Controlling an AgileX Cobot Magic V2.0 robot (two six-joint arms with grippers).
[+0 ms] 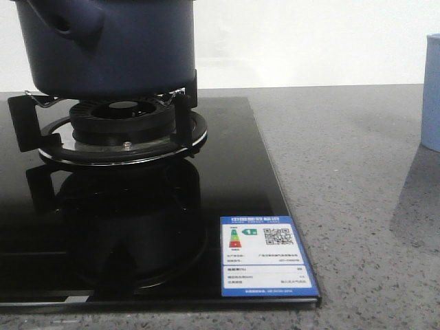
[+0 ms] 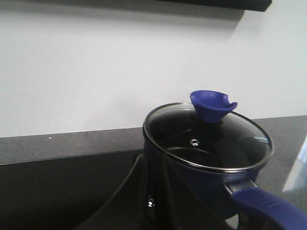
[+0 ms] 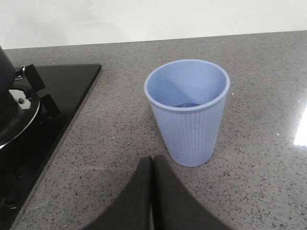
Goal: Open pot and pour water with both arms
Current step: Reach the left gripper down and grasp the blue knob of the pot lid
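**A:** How do the jaws stand?

**B:** On the right gripper (image 3: pixel 152 191) the two dark fingers are pressed together, no gap between them, and nothing is held. They sit low over the grey counter (image 3: pixel 259 158), just short of the cup (image 3: pixel 188 111) and not touching it. On the left gripper (image 2: pixel 151 191) I see two dark fingers close side by side with only a thin slit between them; whether they are fully closed I cannot tell. They hold nothing.

**A:** Where is the pot?

**B:** The pot (image 1: pixel 110 45) sits on the burner (image 1: pixel 124 127) of the black glass hob (image 1: pixel 234 179), at the far left of the counter in the front view. Its glass lid (image 2: pixel 208 139) is still on, with a blue knob (image 2: pixel 212 104) on top. The blue handle (image 2: pixel 271 211) sticks out sideways, beside the left fingers, apart from them.

**A:** What else is around?

**B:** The cup stands upright on the counter, well to the right of the hob. A label (image 1: pixel 268 256) is stuck at the hob's near right corner. Behind everything is a pale wall (image 2: pixel 96 72). Nothing lies between the right fingers and the cup.

**A:** Counts?

**B:** One pot, one lid, one cup, one burner in view, one label, two grippers.
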